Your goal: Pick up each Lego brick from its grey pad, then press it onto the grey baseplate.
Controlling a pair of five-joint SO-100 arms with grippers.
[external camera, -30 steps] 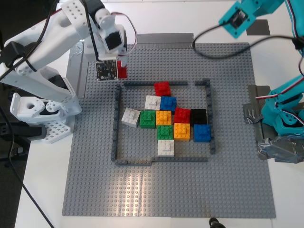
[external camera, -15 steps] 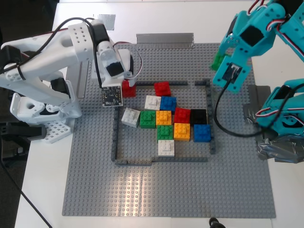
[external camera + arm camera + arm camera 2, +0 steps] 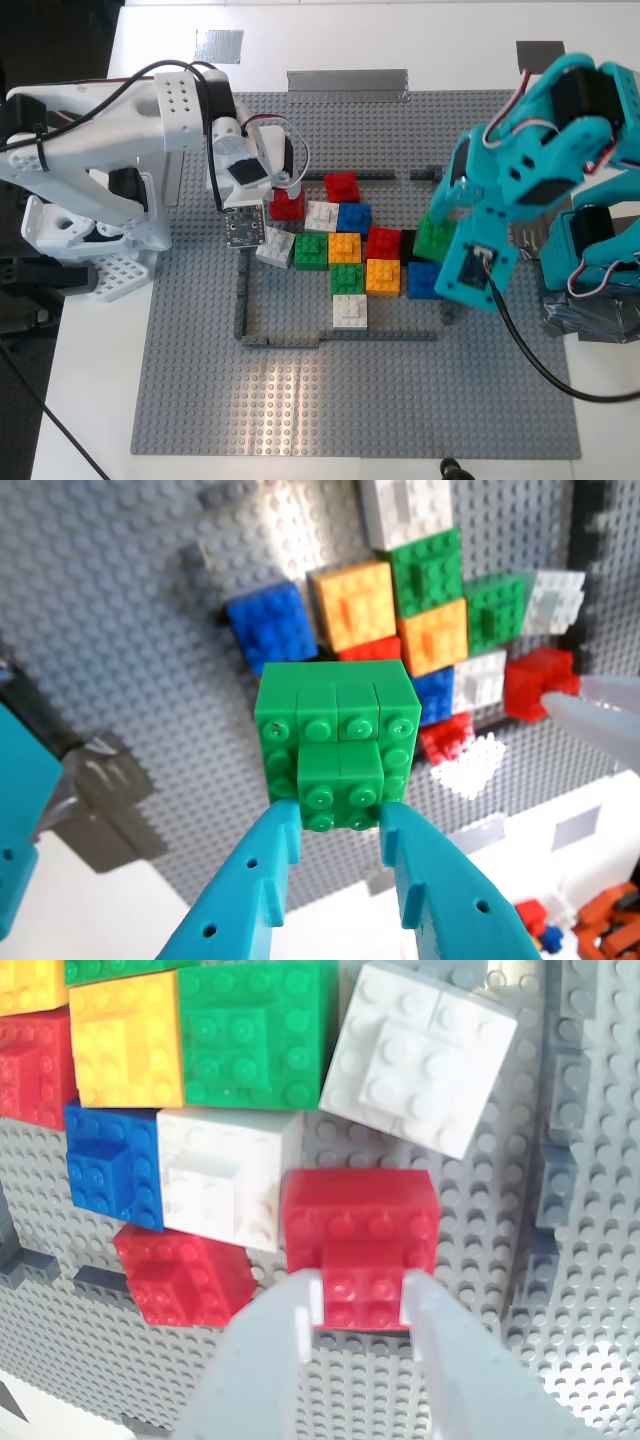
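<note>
You have both bricks lifted, neither pressed. My first gripper (image 3: 340,825) clamps green brick (image 3: 338,745) above baseplate (image 3: 350,400); my second gripper (image 3: 362,1310) clamps red brick (image 3: 362,1230) beside white brick (image 3: 225,1185).

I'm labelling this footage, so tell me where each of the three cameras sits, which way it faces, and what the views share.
Exterior view: overhead, facing down on the grey baseplate; both arms show.
First wrist view: on the teal arm, looking along my first gripper at its green brick.
Second wrist view: on the white arm, looking along my second gripper at its red brick.
Shared: the brick cluster inside the dark frame.
</note>
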